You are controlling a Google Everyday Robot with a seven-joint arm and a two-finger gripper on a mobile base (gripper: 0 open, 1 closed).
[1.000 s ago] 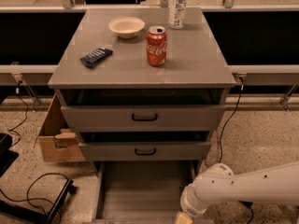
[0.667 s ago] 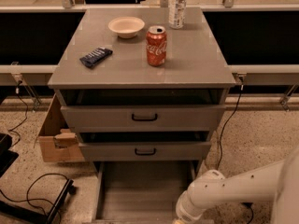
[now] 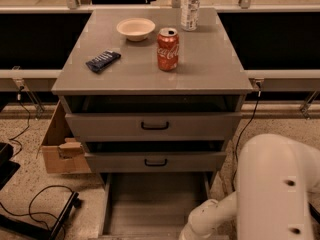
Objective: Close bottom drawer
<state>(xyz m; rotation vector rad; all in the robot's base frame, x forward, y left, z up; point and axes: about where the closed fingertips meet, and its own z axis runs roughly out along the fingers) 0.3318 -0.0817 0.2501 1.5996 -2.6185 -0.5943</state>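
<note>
The bottom drawer (image 3: 155,204) of the grey cabinet stands pulled far out toward me. I see its empty grey inside and side walls. Its front and handle are cut off below the bottom edge of the view. The two wider drawers above it, the top drawer (image 3: 155,126) and the middle drawer (image 3: 156,162), each stick out a little and have black loop handles. My white arm (image 3: 277,189) fills the lower right. Its wrist (image 3: 202,221) reaches down at the drawer's right front corner. The gripper itself is below the frame, out of view.
On the cabinet top (image 3: 210,69) stand a red cola can (image 3: 167,49), a white bowl (image 3: 135,28), a clear bottle (image 3: 190,4) and a dark blue snack bar (image 3: 103,60). An open cardboard box (image 3: 60,149) sits on the floor at the left, with black cables (image 3: 37,204) near it.
My arm has moved left and closer to the camera, so its large white link now fills the lower right. The wrist sits nearer the drawer's front corner. The drawers have not moved.
</note>
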